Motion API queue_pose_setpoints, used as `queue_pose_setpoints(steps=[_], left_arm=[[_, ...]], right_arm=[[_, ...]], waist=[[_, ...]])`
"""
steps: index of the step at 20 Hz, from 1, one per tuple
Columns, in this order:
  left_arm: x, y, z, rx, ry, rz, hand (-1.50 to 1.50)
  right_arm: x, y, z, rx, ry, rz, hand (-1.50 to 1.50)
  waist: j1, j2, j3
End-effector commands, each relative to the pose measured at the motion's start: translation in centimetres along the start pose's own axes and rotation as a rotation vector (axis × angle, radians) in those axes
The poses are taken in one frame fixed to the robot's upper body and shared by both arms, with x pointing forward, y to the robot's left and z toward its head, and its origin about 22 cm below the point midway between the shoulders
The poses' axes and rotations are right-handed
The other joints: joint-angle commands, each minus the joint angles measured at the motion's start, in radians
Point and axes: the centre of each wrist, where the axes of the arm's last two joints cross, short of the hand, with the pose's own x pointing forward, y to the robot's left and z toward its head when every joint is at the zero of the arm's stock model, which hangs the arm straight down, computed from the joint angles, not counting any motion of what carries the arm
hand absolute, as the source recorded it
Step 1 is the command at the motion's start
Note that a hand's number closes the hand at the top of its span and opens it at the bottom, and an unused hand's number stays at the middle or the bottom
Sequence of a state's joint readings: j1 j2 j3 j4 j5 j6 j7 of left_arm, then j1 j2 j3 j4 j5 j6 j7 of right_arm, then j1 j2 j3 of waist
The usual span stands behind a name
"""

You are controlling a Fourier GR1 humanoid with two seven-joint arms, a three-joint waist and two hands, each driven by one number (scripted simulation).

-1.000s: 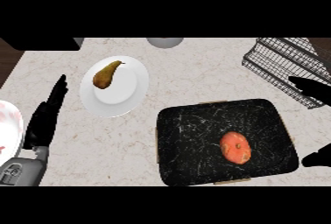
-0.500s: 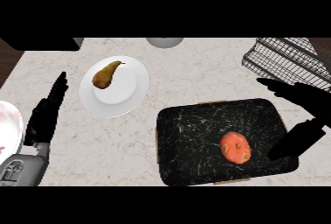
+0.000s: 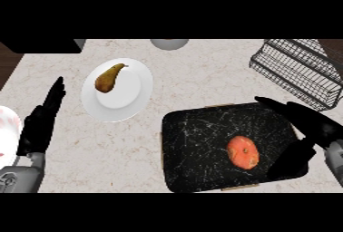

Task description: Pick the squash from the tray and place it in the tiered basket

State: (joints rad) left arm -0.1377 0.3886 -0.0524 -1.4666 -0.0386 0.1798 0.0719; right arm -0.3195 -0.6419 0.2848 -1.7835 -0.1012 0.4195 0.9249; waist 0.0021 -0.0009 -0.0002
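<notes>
An orange squash (image 3: pixel 243 152) lies on the black marbled tray (image 3: pixel 201 149), right of the tray's middle. My right hand (image 3: pixel 305 136) hovers over the tray's right edge, open, fingers spread above and thumb below, just right of the squash and not touching it. The black wire tiered basket (image 3: pixel 301 72) stands at the far right, beyond the tray. My left hand (image 3: pixel 41 122) rests open at the left edge, fingers pointing up.
A white plate (image 3: pixel 127 97) with a brown pear (image 3: pixel 107 78) sits left of the tray. A grey round object (image 3: pixel 169 43) shows at the counter's far edge. A pinkish white dish (image 3: pixel 5 136) pokes in at the left edge.
My right hand has moved left from the counter's right edge over the tray, closing in on the squash. The left hand and the squash stay put.
</notes>
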Motion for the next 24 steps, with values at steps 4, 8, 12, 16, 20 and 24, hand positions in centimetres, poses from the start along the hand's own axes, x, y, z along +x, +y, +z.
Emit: queue_pose_setpoints(steps=[4,8,12,16,20,24], left_arm=[[-1.3,-1.1,1.4,-0.007,-0.002,0.014,0.0],[0.7,-0.5,-2.2,0.001,-0.009,-0.013,0.0],[1.0,-1.1,-0.6,0.011,0.002,0.0,0.0],[1.1,0.2,-0.7,-0.005,0.007,0.009,0.0],[0.1,-2.8,-0.7,-0.011,-0.003,0.004,0.0],[0.3,-0.8,-0.9,0.005,0.009,0.0,0.0]], right_arm=[[1.6,1.1,-0.3,0.007,0.033,0.08,-1.5],[0.4,0.7,0.6,-0.054,0.055,0.143,-1.5],[-0.2,1.0,0.0,-0.05,0.045,0.178,-1.5],[1.2,3.0,0.4,-0.076,0.042,0.17,-1.5],[1.3,4.6,0.6,-0.05,0.063,0.188,-1.5],[0.4,5.9,-0.4,-0.042,0.067,0.165,-1.5]], waist=[[0.004,0.0,0.0],[-0.006,0.001,0.0],[-0.001,0.001,0.0],[0.0,0.0,0.0],[-0.004,0.001,0.0],[-0.003,0.001,0.0]])
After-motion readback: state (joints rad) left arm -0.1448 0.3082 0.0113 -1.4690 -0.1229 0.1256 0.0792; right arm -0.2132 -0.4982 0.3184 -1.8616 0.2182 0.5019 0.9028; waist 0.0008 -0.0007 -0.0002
